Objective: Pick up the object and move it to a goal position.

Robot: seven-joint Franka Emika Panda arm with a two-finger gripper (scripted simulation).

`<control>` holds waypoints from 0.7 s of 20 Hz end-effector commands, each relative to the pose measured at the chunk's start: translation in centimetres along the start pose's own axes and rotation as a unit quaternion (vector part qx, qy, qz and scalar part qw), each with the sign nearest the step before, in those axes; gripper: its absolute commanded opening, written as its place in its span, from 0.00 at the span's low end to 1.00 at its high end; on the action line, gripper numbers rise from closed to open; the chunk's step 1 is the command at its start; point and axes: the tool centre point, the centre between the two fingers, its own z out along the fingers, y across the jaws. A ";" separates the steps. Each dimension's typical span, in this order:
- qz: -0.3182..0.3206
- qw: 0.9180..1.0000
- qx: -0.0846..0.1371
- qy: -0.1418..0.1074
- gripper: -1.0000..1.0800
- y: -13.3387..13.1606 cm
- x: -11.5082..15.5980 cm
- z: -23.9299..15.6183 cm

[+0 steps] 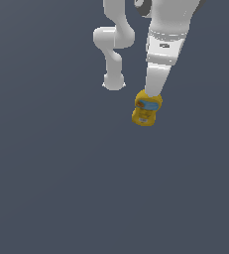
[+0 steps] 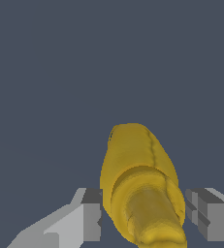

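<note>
1. A plain dark grey-blue surface [image 1: 51, 188] fills both views, with no goal marker visible on it.
2. A white robot arm [image 1: 161, 49] reaches down from the top of the exterior view, its lower end directly over the bottle.
3. The claw [image 2: 145, 215] shows in the wrist view as two grey fingers [image 2: 89, 215], one on either side of the bottle. Contact cannot be made out, so it is unclear whether the claw is clenched or released.
4. The yellow bottle [image 1: 146, 109] stands just below the arm in the exterior view, blue label facing out. In the wrist view its cap points toward the camera.
5. Risk: if the fingers have closed off-centre on the tapered, rounded body, the bottle may tip or slip out during lifting.
</note>
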 end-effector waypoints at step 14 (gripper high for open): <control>0.001 1.000 -0.003 0.001 0.00 1.9 3.0 -11.7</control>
